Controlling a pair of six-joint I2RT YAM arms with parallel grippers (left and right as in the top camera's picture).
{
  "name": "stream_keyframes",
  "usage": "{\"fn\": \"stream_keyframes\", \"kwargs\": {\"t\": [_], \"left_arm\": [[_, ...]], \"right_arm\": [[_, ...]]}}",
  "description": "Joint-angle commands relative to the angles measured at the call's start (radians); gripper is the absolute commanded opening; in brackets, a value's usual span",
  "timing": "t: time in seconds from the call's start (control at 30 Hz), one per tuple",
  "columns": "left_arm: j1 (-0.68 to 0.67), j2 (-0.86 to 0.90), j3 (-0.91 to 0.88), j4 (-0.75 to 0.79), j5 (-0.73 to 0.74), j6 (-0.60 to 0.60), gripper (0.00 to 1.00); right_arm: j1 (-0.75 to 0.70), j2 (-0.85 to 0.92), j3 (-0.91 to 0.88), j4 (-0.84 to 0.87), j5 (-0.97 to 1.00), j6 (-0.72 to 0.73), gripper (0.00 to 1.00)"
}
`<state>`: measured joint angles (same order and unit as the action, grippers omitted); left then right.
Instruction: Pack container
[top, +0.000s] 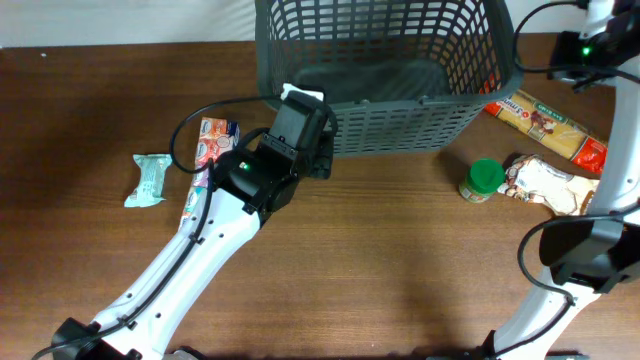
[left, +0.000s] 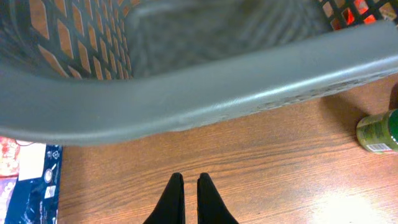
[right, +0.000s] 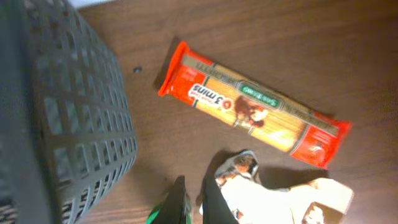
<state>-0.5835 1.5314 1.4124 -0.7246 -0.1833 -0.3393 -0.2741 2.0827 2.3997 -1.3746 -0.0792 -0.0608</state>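
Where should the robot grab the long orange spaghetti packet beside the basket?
Grab the spaghetti packet around its middle, across the narrow width, coming straight down from above. It lies flat on the table and is long and thin, so a middle pinch should stop either end drooping. The right gripper is nearest, but its shut jaws must open first.
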Motion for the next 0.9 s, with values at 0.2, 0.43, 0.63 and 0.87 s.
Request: {"fn": "stream_keyframes", "kwargs": {"t": [0.2, 0.43, 0.63, 0.87], "left_arm": [[-0.031, -0.027, 0.016, -0.016, 0.04, 0.024, 0.02], [-0.042, -0.027, 0.016, -0.017, 0.041, 0.024, 0.02], [-0.042, -0.027, 0.016, -0.018, 0.041, 0.024, 0.02], [-0.042, -0.027, 0.016, -0.021, 0.041, 0.024, 0.02]], "right_arm": [[0.005, 0.002, -0.033, 0.064, -0.157, -0.087, 0.04], [0.006, 0.025, -0.033, 0.07, -0.242, -0.1, 0.04], [0.022, 0.053, -0.033, 0.074, -0.262, -0.103, 0.04], [0.058, 0.069, -0.033, 0.09, -0.279, -0.124, 0.04]]}}
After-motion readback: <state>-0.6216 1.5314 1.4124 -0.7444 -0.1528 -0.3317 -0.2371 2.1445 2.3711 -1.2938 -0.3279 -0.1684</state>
